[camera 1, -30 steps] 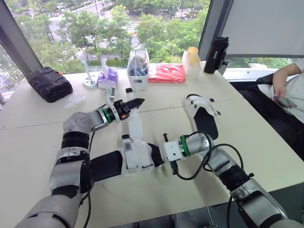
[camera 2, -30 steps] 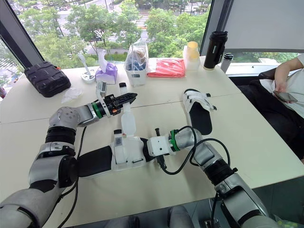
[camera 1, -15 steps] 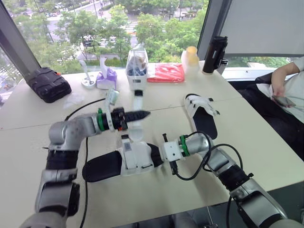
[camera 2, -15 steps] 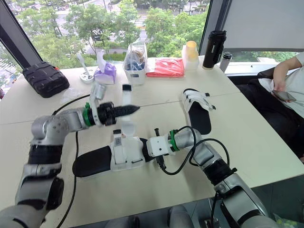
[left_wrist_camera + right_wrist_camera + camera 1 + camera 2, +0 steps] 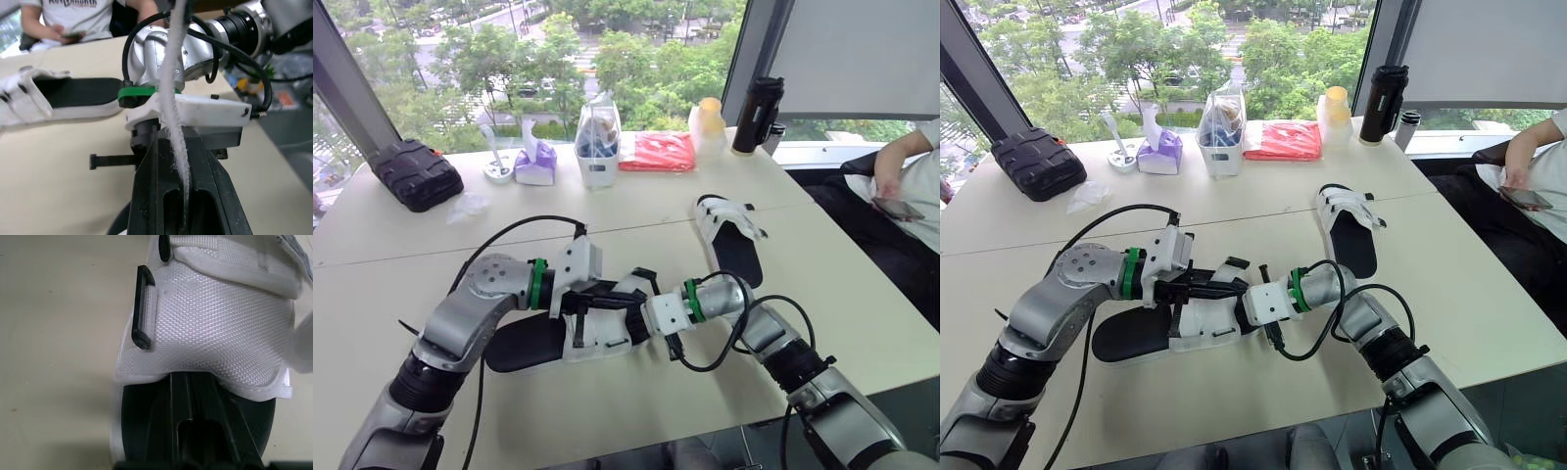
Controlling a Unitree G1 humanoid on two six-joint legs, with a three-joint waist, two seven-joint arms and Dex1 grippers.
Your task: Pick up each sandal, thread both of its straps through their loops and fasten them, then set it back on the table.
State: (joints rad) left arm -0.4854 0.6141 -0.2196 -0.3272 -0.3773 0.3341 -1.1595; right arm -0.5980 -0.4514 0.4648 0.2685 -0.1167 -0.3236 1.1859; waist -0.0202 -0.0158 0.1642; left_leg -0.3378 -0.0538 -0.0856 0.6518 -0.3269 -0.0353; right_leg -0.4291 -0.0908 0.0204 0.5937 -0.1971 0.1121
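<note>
The near sandal (image 5: 533,343), black sole with a white mesh upper (image 5: 215,323), lies on the table in front of me. My left gripper (image 5: 628,302) hovers low over that upper, shut on a white strap (image 5: 173,98) that runs out past its fingertips. My right gripper (image 5: 636,323) is shut on the sandal's right end, under the edge of the upper. A black loop (image 5: 143,308) sticks out from the side of the upper. The second sandal (image 5: 729,235) lies flat farther right, its straps across the top.
Along the far side stand a black case (image 5: 416,173), a tissue pack (image 5: 535,162), a clear bag (image 5: 598,142), a red packet (image 5: 656,150), a pale bottle (image 5: 710,122) and a black flask (image 5: 757,113). A person (image 5: 901,176) sits at the right with a phone.
My left gripper has swung from up over the far side of the sandal toward me and to the right, bringing the strap across the upper toward the right gripper. The right gripper has stayed put.
</note>
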